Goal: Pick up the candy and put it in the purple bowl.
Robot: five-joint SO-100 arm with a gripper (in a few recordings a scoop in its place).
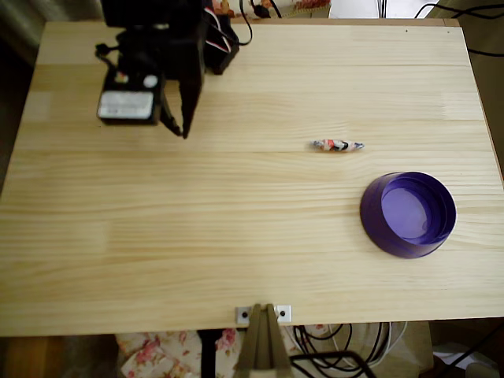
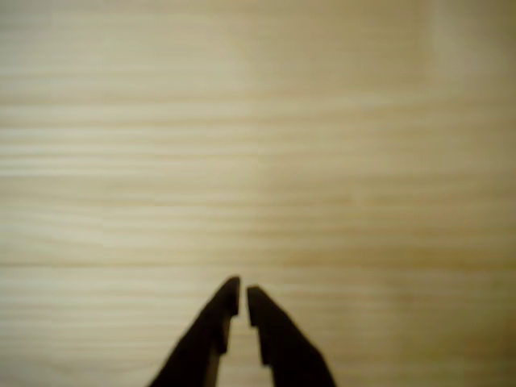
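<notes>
Pale pine desk (image 1: 236,236), planks with fine straight grain. Slim twisted-end candy (image 1: 337,145) lying flat, near but apart from round glossy purple bowl (image 1: 408,214). Black pointed hand (image 2: 243,300) nearly together, empty, above bare wood, well apart from both.

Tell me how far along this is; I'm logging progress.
Nothing looks done yet. The candy lies on the table, beside the purple bowl, which holds nothing. The tool is nearly shut, gripping nothing, far from the candy. Reaching, picking and dropping all remain.
</notes>
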